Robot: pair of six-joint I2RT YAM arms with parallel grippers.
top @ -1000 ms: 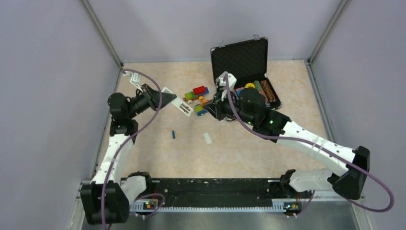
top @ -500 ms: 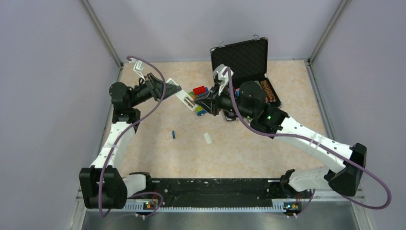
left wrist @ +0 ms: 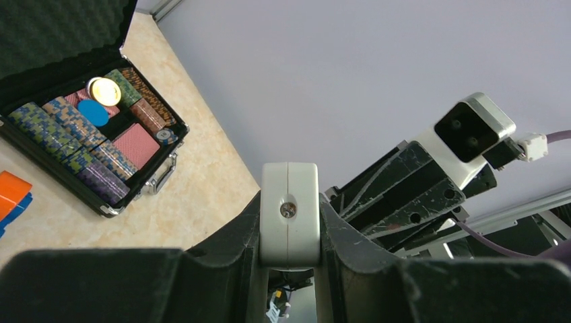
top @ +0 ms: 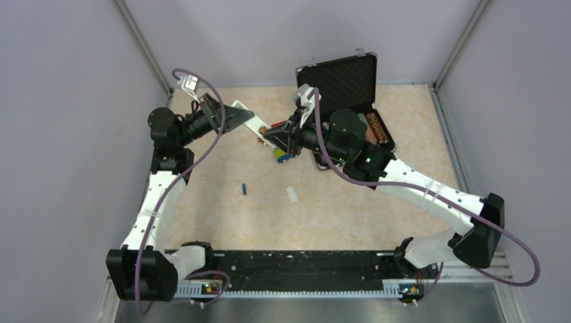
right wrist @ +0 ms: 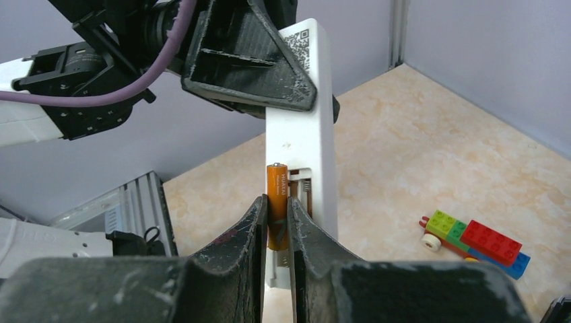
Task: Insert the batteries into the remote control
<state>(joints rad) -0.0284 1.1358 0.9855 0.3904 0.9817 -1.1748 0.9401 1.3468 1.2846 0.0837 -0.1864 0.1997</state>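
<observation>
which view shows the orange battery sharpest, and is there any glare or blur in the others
Right wrist view: sharpest, the orange battery and the remote control crisp and evenly lit, only the right hand at the bottom dark. Left wrist view: remote control's end in focus, no battery visible. Top external view: flat soft light, no glare, that battery too small to make out.
</observation>
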